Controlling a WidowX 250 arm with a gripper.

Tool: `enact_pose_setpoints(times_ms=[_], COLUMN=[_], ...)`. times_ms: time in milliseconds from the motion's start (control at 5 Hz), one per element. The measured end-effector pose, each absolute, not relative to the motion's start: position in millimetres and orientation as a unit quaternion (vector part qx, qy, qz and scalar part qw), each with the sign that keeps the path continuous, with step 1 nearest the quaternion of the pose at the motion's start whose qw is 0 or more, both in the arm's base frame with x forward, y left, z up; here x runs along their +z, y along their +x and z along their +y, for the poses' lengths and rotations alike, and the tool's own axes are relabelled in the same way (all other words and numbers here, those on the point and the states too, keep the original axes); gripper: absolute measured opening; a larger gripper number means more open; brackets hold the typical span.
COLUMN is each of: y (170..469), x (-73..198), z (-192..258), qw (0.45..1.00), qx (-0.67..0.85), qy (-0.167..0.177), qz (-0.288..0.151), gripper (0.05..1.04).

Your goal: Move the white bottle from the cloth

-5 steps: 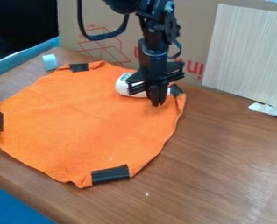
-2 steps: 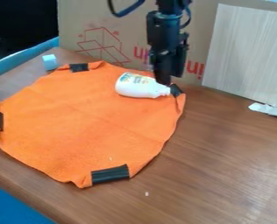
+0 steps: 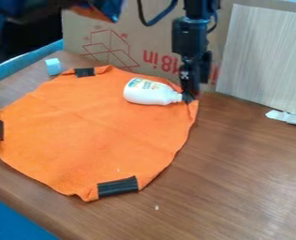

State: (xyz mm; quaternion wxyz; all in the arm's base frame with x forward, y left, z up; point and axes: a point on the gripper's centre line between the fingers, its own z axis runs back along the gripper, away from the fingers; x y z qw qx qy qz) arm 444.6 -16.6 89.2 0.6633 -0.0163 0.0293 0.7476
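The black gripper [image 3: 189, 93] hangs down at the upper right edge of the cloth, its tip beside the nozzle end of the bottle; whether it touches the nozzle cannot be told. A white bottle [image 3: 149, 92] with a small label lies on its side near the back right of the cloth, nozzle to the right. The orange cloth [image 3: 88, 129] is spread over the wooden table, with black tape or clips at several of its edges.
Brown tabletop [image 3: 238, 173] extends right of the cloth. Behind stand a cardboard sheet [image 3: 135, 47] and a pale wood panel [image 3: 263, 56]. A light blue block [image 3: 53, 66] is at the back left, a white item [image 3: 287, 117] at the right.
The gripper has moved back from over the bottle, then right to beside its nozzle. The bottle has kept its place. A dark blurred shape has come in at the top left.
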Motion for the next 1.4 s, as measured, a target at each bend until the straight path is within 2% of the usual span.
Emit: enact_pose_setpoints(times_ms=[400, 1200, 1400], y=[437, 444, 444], x=[65, 78, 79], z=[-12, 7, 15], qw=[0.673, 0.666, 0.659], qx=[0.74, 0.745, 0.751], qy=[-0.007, -0.036, -0.034], qz=[0.019, -0.008, -0.011], gripper=[1.0, 1.0, 0.95])
